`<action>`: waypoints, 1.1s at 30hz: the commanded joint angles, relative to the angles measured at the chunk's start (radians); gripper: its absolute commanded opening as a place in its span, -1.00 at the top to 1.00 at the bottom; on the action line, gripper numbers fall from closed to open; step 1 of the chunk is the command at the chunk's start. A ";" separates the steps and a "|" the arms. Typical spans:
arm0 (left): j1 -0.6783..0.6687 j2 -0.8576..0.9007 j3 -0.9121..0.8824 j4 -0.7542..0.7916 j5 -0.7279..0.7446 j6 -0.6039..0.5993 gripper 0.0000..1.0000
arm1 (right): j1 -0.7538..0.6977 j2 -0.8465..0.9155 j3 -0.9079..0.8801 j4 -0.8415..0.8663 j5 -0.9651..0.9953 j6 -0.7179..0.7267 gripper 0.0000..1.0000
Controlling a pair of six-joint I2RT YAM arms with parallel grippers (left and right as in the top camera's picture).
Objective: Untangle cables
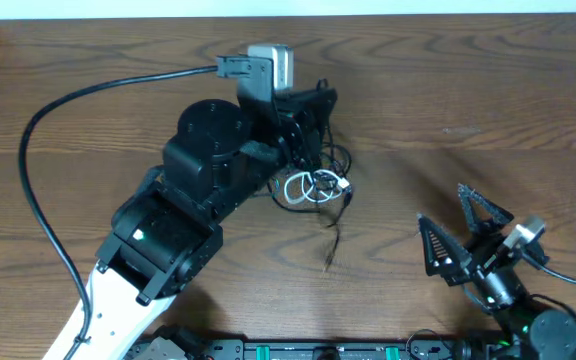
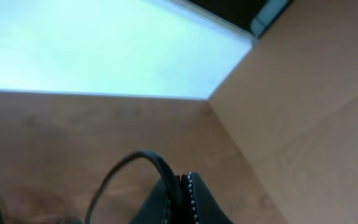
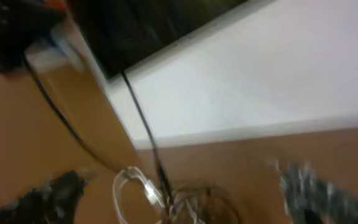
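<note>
A tangle of thin cables (image 1: 315, 186), one white loop (image 1: 301, 186) among black ones, hangs in the air from my left gripper, with a black end trailing toward the front (image 1: 332, 245). My left gripper (image 1: 308, 125) sits over the tangle's far side and is shut on a black cable (image 2: 160, 165), which loops up between its fingers in the left wrist view. My right gripper (image 1: 463, 235) is open and empty, to the right of the tangle and apart from it. The right wrist view is blurred and shows the white loop (image 3: 132, 186) and black cables (image 3: 197, 202) ahead between its fingers.
The left arm's thick black wire (image 1: 48, 130) curves over the table's left part. The table's far edge and a pale wall (image 2: 92, 50) show in the left wrist view. A dark object (image 3: 142, 25) stands against the wall in the right wrist view.
</note>
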 commanded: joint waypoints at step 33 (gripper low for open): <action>0.196 -0.020 0.024 0.426 0.299 -0.496 0.85 | 0.270 1.244 0.558 -0.043 -0.245 -0.267 -0.98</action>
